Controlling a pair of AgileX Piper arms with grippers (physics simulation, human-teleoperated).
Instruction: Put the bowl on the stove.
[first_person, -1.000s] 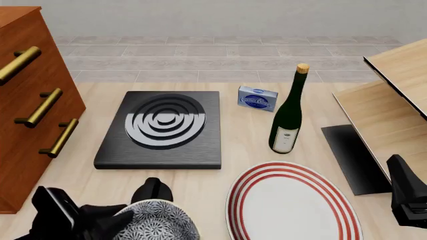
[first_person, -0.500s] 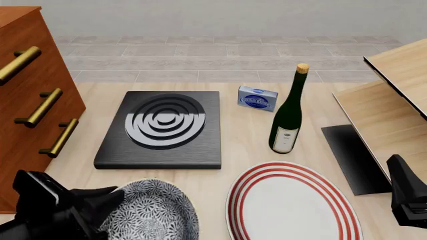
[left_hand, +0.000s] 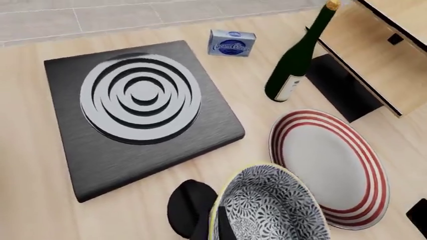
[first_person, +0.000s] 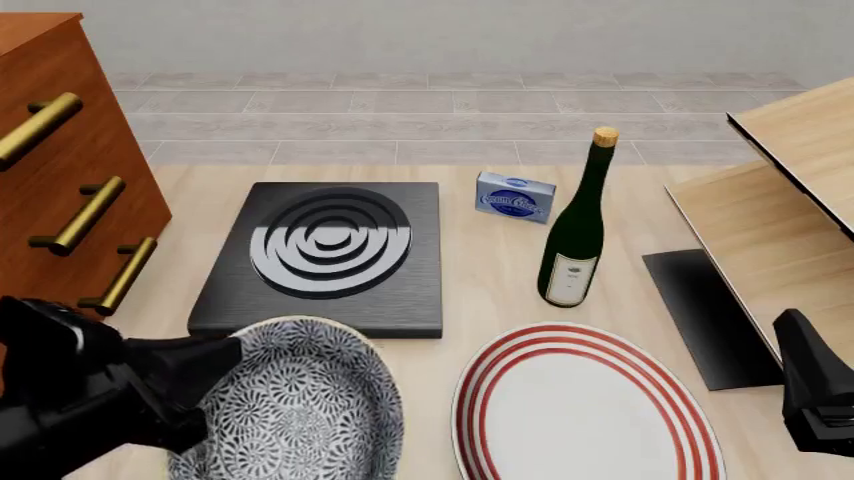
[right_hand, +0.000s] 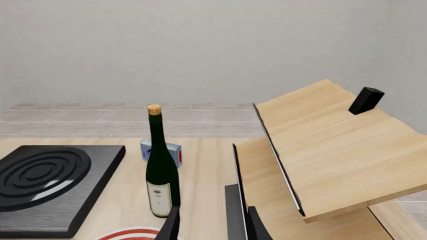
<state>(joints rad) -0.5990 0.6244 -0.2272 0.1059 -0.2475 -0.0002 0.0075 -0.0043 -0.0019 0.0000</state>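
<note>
Gripping the bowl (first_person: 300, 400) by its rim, the left gripper (first_person: 200, 385) is pinched shut on it at the front view's lower left. Bowl tilted, patterned inside facing forward, its far edge overlapping the near edge of the stove (first_person: 327, 258) in the front view; cannot tell whether they touch. In the left wrist view the bowl (left_hand: 270, 207) sits between the stove (left_hand: 137, 112) and the red-ringed plate (left_hand: 330, 167), rim pinched at the frame's edge. Right gripper (right_hand: 210, 222) low at the right near the wooden shelf (right_hand: 327, 150), fingers slightly parted, nothing between them. Wine bottle (first_person: 577, 225) upright beside a small blue box (first_person: 515, 196).
</note>
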